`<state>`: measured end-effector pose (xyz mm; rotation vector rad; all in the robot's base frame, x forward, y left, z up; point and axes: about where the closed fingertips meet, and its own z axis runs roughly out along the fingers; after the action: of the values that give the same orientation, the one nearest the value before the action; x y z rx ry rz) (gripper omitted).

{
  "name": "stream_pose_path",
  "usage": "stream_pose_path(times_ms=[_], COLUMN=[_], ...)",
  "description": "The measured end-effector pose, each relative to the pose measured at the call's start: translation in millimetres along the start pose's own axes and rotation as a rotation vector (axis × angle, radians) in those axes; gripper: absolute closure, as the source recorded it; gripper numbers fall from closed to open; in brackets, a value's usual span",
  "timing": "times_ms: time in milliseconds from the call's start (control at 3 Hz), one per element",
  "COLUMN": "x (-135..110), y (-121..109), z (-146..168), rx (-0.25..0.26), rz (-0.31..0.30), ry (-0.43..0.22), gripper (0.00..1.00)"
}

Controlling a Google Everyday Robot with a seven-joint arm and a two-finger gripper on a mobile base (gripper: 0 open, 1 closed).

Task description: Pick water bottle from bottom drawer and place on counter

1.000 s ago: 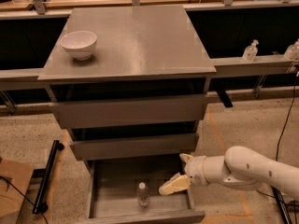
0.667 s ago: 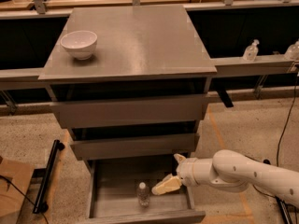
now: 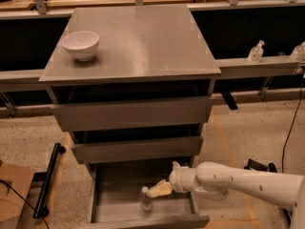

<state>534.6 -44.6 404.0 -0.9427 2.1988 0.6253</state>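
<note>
The water bottle (image 3: 146, 199), small and clear with a white cap, stands upright in the open bottom drawer (image 3: 143, 222) near its front. My gripper (image 3: 158, 189), on a white arm reaching in from the right, sits inside the drawer just right of the bottle's cap, with its tan fingers (image 3: 162, 189) pointing left at it. The fingers are close to the bottle or touching it, and I see no hold on it. The grey counter (image 3: 138, 42) is the cabinet's flat top above.
A white bowl (image 3: 81, 44) stands on the counter's left side. The two upper drawers (image 3: 133, 114) overhang the back of the bottom drawer. Spray bottles (image 3: 256, 51) stand on a ledge at right. A black bar (image 3: 47, 180) and a cardboard box (image 3: 12, 190) lie on the floor at left.
My arm has moved left and further into the bottom drawer, bringing the gripper from the drawer's right side to right beside the water bottle. The bottle has not moved.
</note>
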Motion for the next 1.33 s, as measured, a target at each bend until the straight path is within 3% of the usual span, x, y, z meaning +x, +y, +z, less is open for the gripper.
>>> stream_pose_path(times_ms=[333,667,1333], x=[0.4,8.5,55.4], y=[-0.3,-1.9,0.8], z=[3.6,14.9,78.2], rx=[0.007,0.011,-0.002], rz=[-0.002,0.002,0.083], ry=[0.001,0.043,0.05], gripper=[0.0,0.0,0.0])
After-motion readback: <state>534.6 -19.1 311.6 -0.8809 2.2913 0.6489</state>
